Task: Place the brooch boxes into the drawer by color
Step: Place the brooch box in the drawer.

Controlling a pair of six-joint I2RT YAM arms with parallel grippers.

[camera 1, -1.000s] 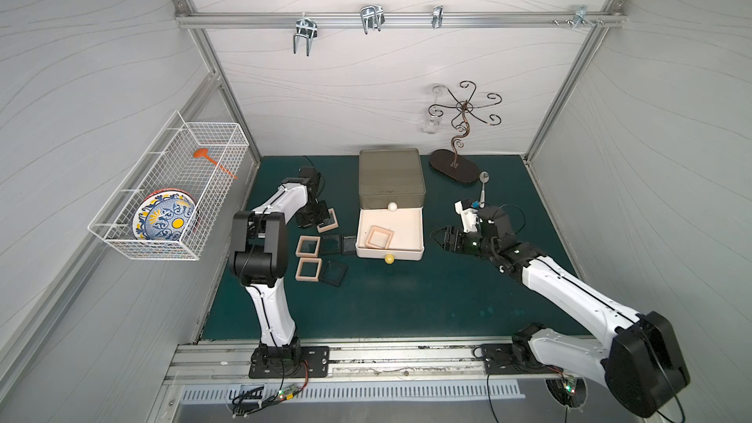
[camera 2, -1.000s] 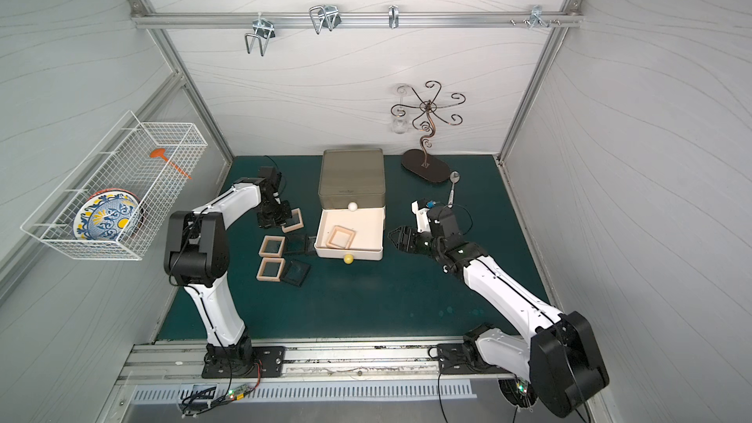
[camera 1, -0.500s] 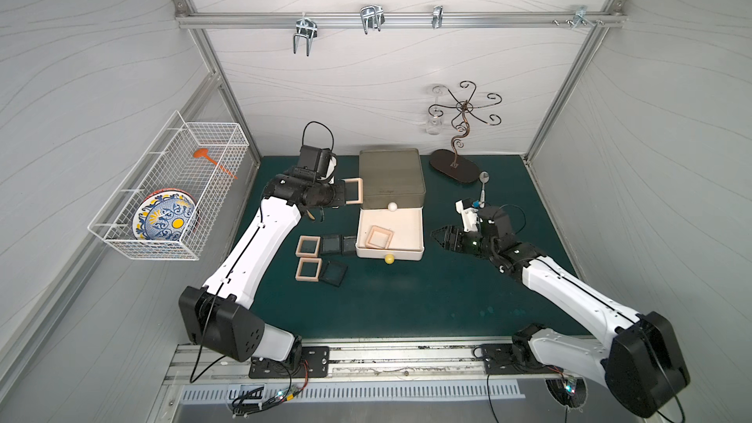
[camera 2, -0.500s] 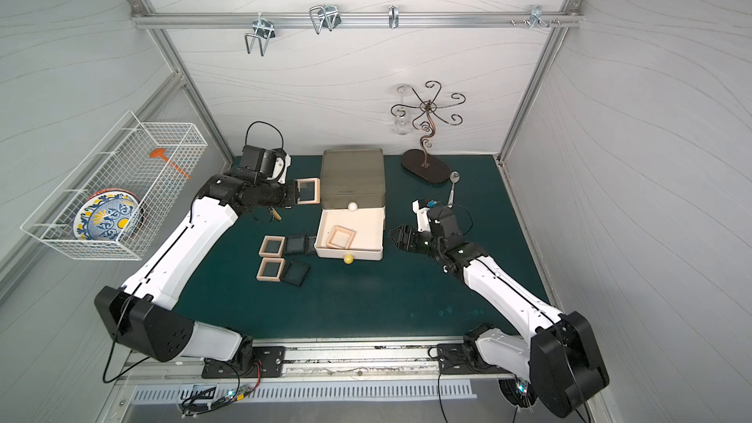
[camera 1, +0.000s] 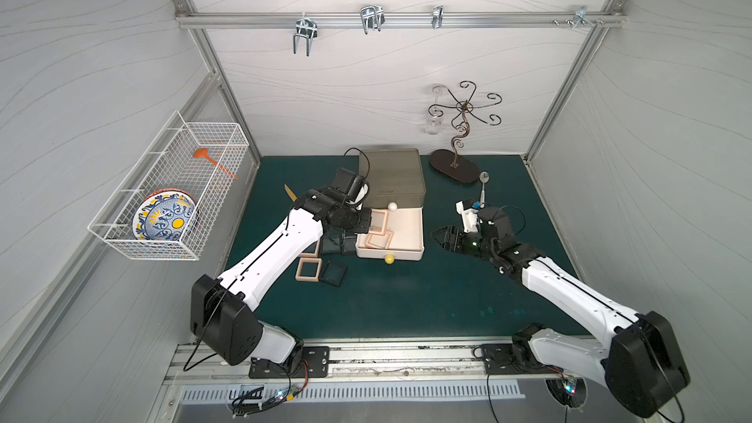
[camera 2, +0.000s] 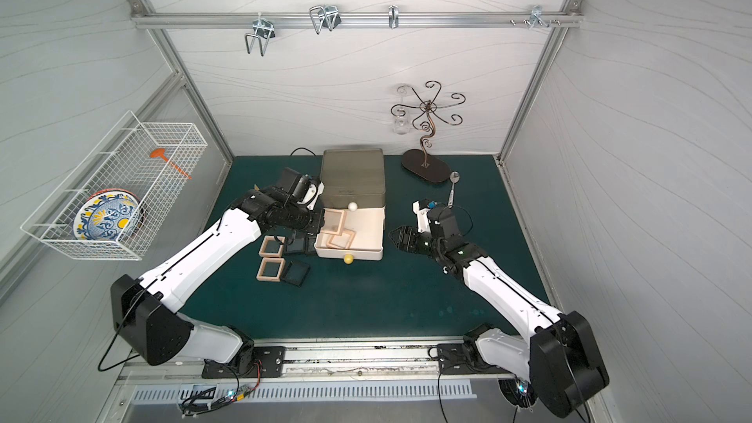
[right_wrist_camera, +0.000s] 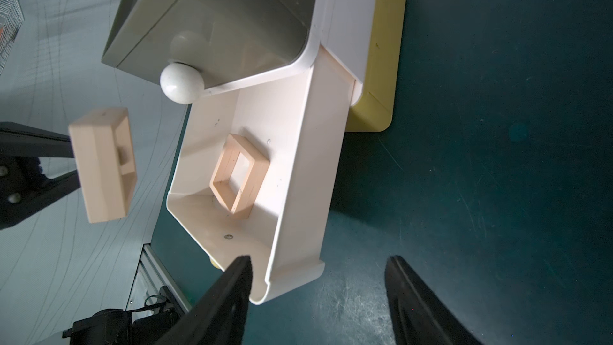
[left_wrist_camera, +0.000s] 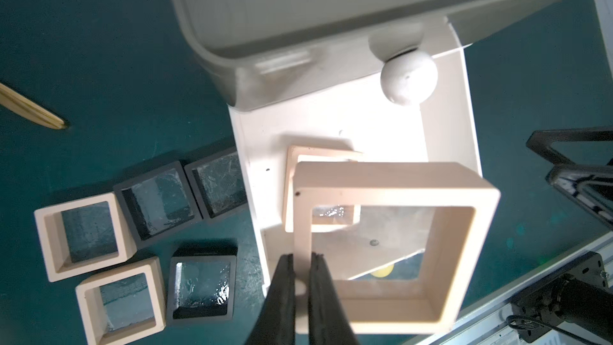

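Left gripper (left_wrist_camera: 301, 257) is clamped on one side wall of a beige brooch box (left_wrist_camera: 381, 180). You get only the fingertips in the left wrist view; the rest is cut off.

That held box hangs over the left side of the pulled-out white tier (camera 1: 407, 229) of the drawer chest (camera 1: 392, 174), clear of the rim in the right wrist view. It's square, so there is no long axis. It sits tilted, window face toward the left wrist camera and nearly edge-on to the right wrist camera.

A second beige box (right_wrist_camera: 257, 174) lies flat on the tier floor, partly covered by the held one in the left wrist view. The yellow bottom tier (right_wrist_camera: 388, 44) is pushed in, and in both top views only its knob (camera 1: 389, 259) shows.

On the mat left of the chest, a third beige box (left_wrist_camera: 46, 237) and a fourth beige box (left_wrist_camera: 88, 310) lie flat beside a cluster of black boxes (left_wrist_camera: 156, 204). In both top views the left arm hides part of that group. Nothing shows inside any box but clear film.

Right gripper (right_wrist_camera: 318, 260) has its jaws apart with nothing between them, just beside the tier's front right corner. You can't tell whether it touches.
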